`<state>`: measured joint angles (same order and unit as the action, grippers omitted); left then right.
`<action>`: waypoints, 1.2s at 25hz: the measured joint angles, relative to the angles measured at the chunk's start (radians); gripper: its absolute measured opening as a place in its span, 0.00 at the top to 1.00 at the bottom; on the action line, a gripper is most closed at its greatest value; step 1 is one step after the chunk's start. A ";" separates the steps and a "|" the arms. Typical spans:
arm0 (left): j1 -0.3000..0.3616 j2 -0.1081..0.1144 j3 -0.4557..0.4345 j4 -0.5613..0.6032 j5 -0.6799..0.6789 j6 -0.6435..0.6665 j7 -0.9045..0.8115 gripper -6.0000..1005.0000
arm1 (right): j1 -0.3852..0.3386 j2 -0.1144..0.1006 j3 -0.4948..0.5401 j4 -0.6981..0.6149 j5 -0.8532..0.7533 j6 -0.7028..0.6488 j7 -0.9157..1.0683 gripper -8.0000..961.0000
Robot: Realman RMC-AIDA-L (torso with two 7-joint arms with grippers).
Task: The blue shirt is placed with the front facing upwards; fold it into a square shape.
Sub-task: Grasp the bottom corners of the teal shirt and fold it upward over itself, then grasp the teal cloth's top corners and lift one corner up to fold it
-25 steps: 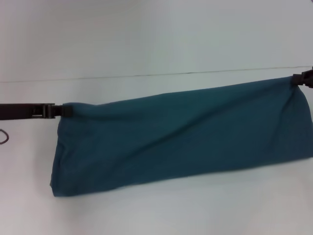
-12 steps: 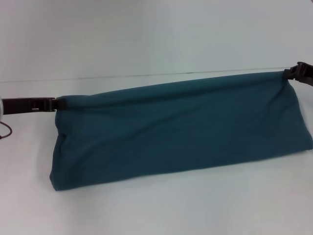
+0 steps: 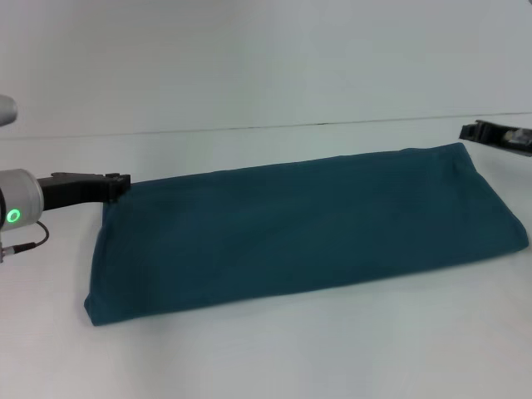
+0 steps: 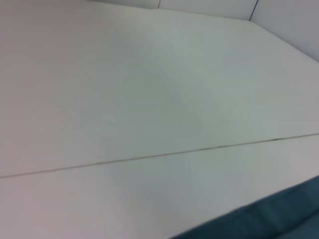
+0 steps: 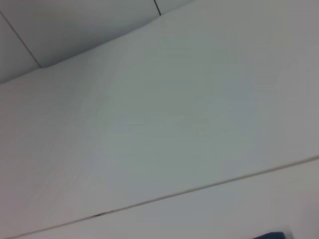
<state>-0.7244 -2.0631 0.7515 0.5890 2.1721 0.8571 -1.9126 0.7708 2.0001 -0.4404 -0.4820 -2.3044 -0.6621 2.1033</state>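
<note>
Now the shirt [image 3: 299, 229] lies flat on the bench [image 3: 266, 349], a long teal band folded lengthwise, long axis running left-right, no lettering showing. Left claw [image 3: 116, 184] sits at its far-left corner, grip state unclear. Right claw [image 3: 486, 133], just off the far-right corner, grips nothing.

**No readable text in any view**

No lettering, label, brand, number or sign can be read. The blue shirt [image 3: 299, 229] lies folded into a long band on the desk [image 3: 266, 349] and shows only plain teal cloth, with no print on the side that faces up. The only mark is a small green ring light on the left arm [image 3: 13, 216], which carries no characters.
</note>
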 joint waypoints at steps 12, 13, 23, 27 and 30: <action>0.118 -0.059 0.013 0.292 0.004 0.131 -0.126 0.57 | -0.073 0.084 -0.002 -0.124 0.344 -0.135 -0.443 0.55; 0.126 -0.057 0.016 0.303 0.008 0.156 -0.153 0.55 | -0.073 0.084 -0.002 -0.124 0.344 -0.135 -0.443 0.52; 0.176 -0.092 0.087 0.479 0.314 0.319 -0.501 0.28 | -0.163 0.085 -0.005 -0.119 0.442 -0.257 -0.517 0.25; 0.164 -0.095 0.116 0.478 0.408 0.325 -0.586 0.21 | -0.174 0.085 -0.012 -0.117 0.440 -0.262 -0.517 0.26; 0.154 -0.094 0.122 0.466 0.425 0.320 -0.606 0.21 | -0.177 0.086 -0.014 -0.115 0.438 -0.263 -0.517 0.26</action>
<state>-0.5705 -2.1570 0.8737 1.0549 2.5976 1.1775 -2.5183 0.5940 2.0859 -0.4544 -0.5968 -1.8667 -0.9249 1.5860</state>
